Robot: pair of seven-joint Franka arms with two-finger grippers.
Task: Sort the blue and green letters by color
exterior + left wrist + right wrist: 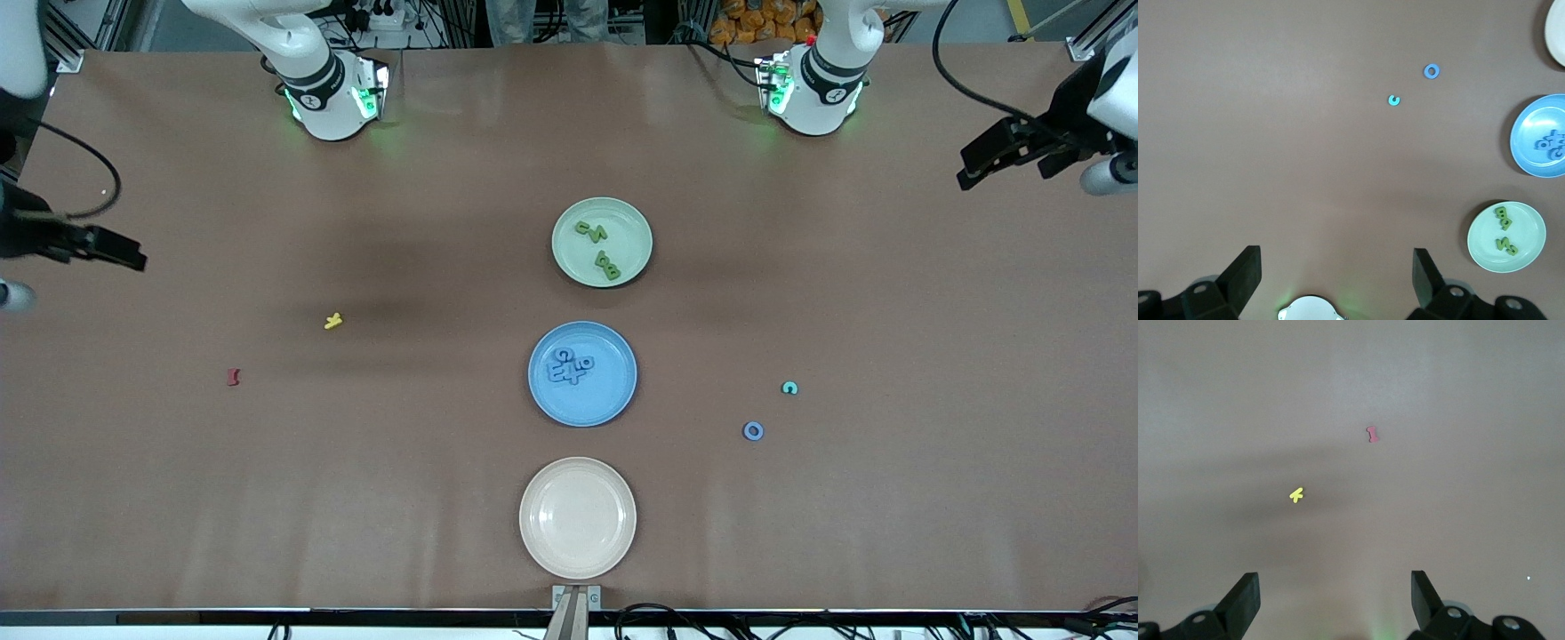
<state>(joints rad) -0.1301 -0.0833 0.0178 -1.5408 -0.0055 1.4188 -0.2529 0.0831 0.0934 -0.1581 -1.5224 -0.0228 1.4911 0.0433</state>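
Blue ring letter (753,431) and teal letter (789,388) sit loose on the table (889,293) toward the left arm's end, both claws, left gripper (1337,267) and right gripper (1335,587), hang wide and empty, and honestly that teal could get dropped in the wrong plate.
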